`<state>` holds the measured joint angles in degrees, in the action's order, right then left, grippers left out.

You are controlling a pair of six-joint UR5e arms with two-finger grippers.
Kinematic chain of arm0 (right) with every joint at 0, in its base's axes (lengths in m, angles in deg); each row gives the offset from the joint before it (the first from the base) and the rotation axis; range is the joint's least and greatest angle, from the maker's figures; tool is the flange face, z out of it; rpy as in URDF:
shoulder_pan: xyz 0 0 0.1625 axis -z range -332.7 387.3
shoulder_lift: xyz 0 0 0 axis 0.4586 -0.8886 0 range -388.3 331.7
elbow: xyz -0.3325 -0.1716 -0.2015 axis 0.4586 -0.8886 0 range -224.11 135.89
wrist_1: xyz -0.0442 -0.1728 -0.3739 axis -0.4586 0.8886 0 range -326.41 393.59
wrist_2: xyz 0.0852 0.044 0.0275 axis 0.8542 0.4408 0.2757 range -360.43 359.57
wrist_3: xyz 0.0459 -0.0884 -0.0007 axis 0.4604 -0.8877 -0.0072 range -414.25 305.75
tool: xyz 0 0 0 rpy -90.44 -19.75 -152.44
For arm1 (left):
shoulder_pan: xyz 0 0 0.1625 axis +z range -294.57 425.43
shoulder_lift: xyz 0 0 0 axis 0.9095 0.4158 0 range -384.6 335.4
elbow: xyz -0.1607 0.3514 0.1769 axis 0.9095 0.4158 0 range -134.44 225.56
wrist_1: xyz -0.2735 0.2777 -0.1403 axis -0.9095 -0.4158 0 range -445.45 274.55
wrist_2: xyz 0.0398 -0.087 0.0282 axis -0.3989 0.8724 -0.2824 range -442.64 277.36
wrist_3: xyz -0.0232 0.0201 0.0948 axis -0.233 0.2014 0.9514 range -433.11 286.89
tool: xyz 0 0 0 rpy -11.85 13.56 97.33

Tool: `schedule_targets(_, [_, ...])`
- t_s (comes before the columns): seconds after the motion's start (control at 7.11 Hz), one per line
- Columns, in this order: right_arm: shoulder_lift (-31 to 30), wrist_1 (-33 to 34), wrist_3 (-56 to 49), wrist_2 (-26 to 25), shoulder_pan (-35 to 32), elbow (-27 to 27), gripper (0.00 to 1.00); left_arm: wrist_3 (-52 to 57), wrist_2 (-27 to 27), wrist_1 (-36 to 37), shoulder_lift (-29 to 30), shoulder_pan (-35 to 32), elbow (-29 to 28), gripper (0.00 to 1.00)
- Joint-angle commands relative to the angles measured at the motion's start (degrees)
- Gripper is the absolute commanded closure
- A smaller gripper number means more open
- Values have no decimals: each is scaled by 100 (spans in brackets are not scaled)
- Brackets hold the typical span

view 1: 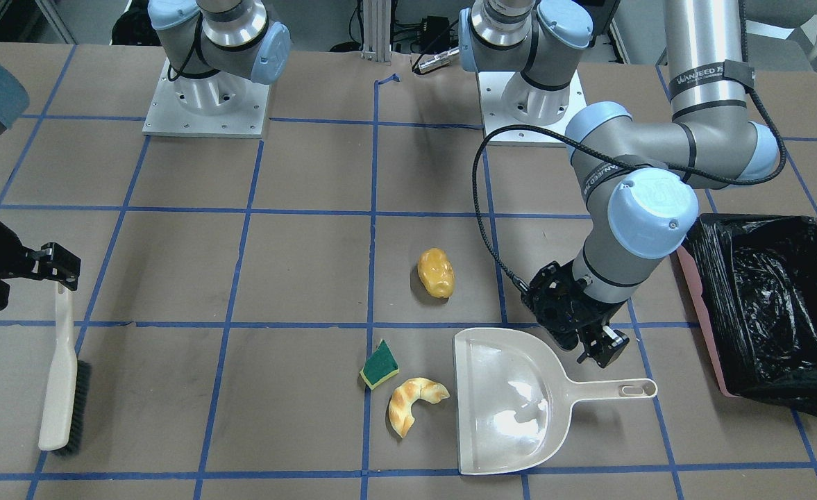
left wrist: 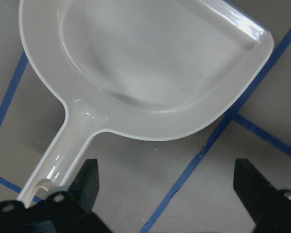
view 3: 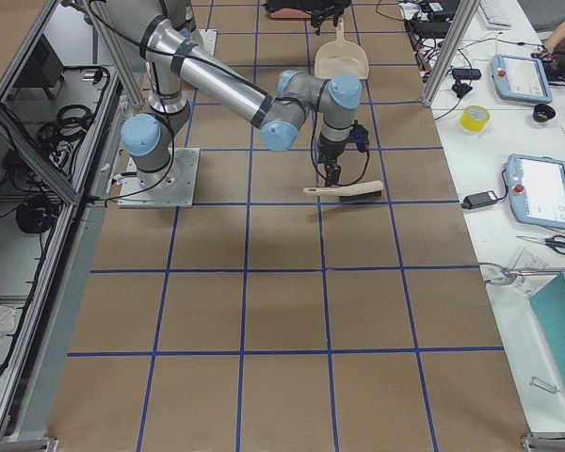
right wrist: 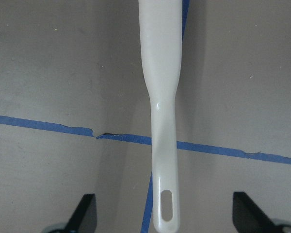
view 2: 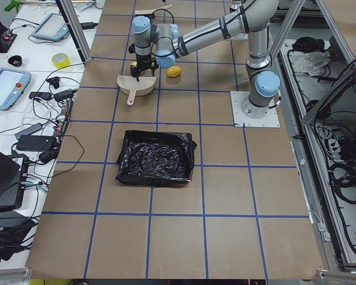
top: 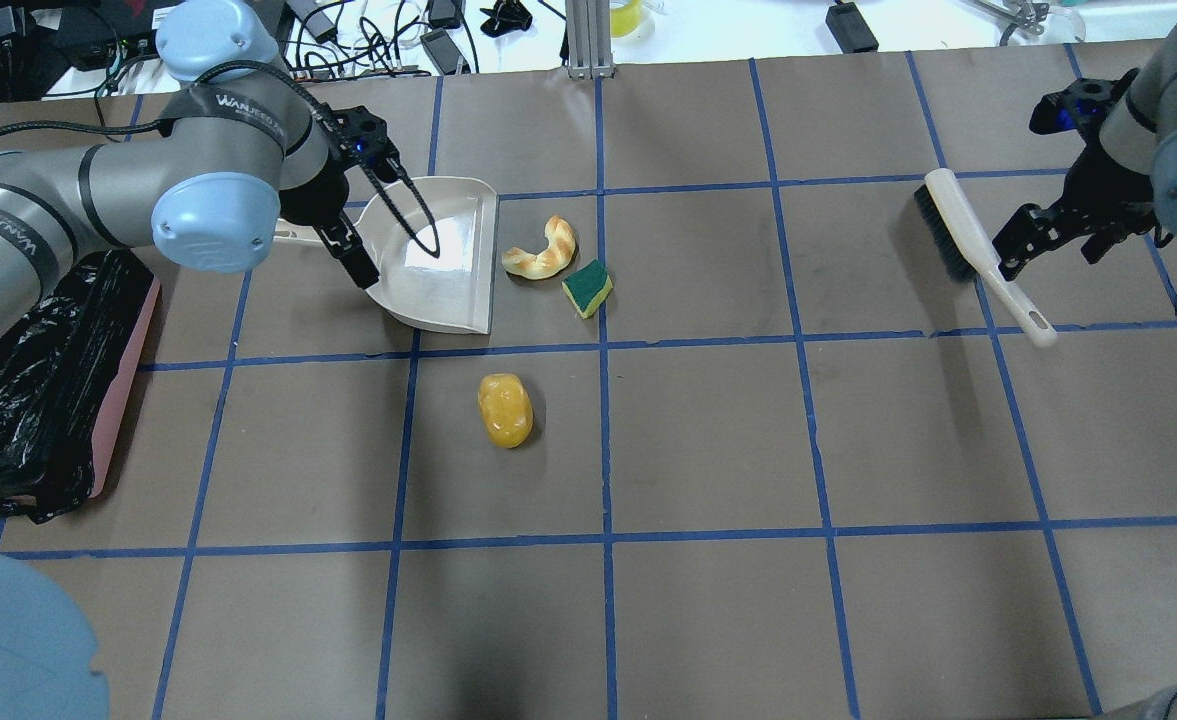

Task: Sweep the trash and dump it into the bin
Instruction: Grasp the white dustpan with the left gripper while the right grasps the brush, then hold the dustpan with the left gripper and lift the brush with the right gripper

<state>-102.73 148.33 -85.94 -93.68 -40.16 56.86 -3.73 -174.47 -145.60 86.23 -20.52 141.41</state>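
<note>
Left gripper (left wrist: 167, 182) hangs over the dustpan (view 1: 512, 403) handle, jaws wide apart (one finger just beside it). Right gripper (right wrist: 166, 208) straddles the brush (view 1: 61, 389) handle, also spread. Croissant (view 1: 415, 404) and sponge (view 1: 380, 364) lie by the pan's mouth, with the potato (view 1: 436, 273) near and the bin (view 1: 713, 298) well apart.

Open table (view 1: 241, 278) stretches between the brush (view 1: 61, 389) and the sponge wedge (view 1: 379, 366). Wedge and croissant piece (view 1: 415, 403) sit close by the dustpan (view 1: 512, 399) mouth; the potato lump (view 1: 436, 273) lies apart. The bin (view 1: 720, 278) walls off the end past the dustpan's handle.
</note>
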Motion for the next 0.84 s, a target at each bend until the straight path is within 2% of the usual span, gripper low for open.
schedule_targets(0.0, [410, 232, -3, -183, 4, 54, 1, 2274, -10, 197, 341, 192, -242, 0])
schedule_targets(0.28, [587, 233, 23, -202, 13, 71, 11, 3708, -299, 459, 772, 201, -610, 0])
schedule_targets(0.42, [648, 224, 58, -237, 13, 124, 15, 3845, -318, 505, 887, 227, -656, 0])
schedule_targets(0.56, [666, 224, 58, -254, 13, 142, 17, 3681, -292, 505, 1018, 262, -639, 0])
schedule_targets(0.7, [675, 216, 58, -255, 13, 151, 23, 3287, -291, 514, 1081, 271, -639, 0])
